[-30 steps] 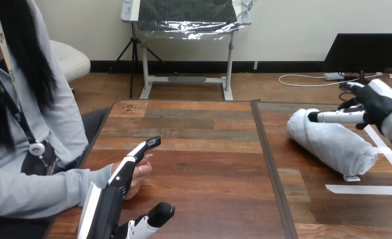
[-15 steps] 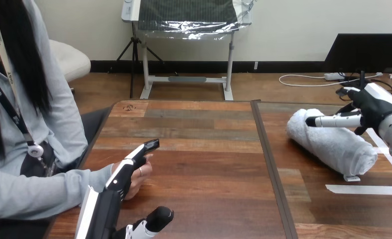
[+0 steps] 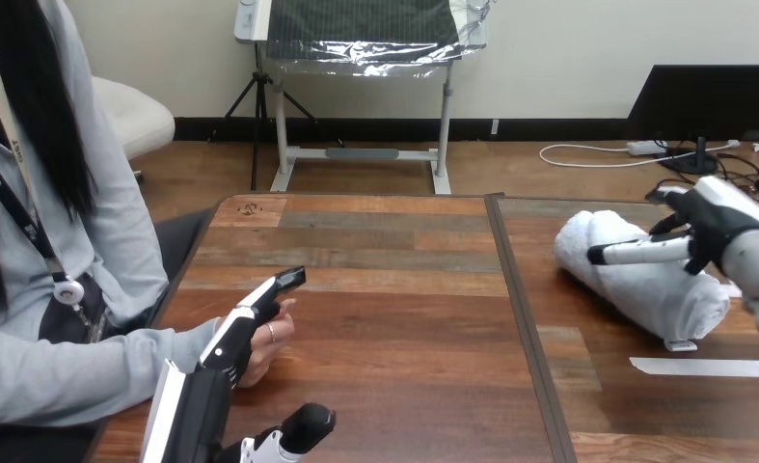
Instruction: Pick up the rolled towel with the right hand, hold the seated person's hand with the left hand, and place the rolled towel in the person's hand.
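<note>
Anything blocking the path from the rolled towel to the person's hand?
Nothing visible. The rolled towel lies at the right of the table with the right hand over it; the person's hand rests at the left, with the left hand, fingers straight, alongside it. Only bare wood and the tabletop seam lie between.

A wooden plank table [image 3: 385, 289] bears white tape strips [image 3: 703, 367] at right.

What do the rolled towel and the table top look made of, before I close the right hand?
Rolled towel: soft white cloth, probably terry, going by its fuzzy nap and loosely wound end. Table: wood planks or wood-look laminate, with visible grain, mixed brown boards and a low sheen; I cannot tell which.
</note>
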